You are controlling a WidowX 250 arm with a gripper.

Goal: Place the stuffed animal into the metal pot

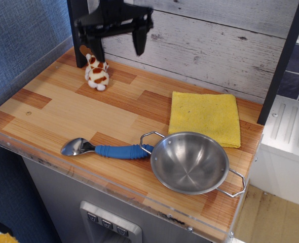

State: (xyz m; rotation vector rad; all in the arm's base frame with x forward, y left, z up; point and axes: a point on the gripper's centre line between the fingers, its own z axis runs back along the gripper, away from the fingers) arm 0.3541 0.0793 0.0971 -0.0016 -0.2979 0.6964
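Note:
The stuffed animal (97,72), cream-white with orange-brown patches, sits on the wooden counter at the back left, by a dark post. The metal pot (190,162), a shiny shallow steel bowl with two wire loop handles, stands empty at the front right. My black gripper (117,49) hangs open above the counter, just above and to the right of the stuffed animal. Its left finger is right over the toy's head and its right finger is clear of it. It holds nothing.
A blue-handled metal spoon (106,149) lies left of the pot, its handle tip at the pot's handle. A yellow cloth (205,117) lies behind the pot. A dark post (78,33) stands at the back left; a white plank wall (215,45) runs behind.

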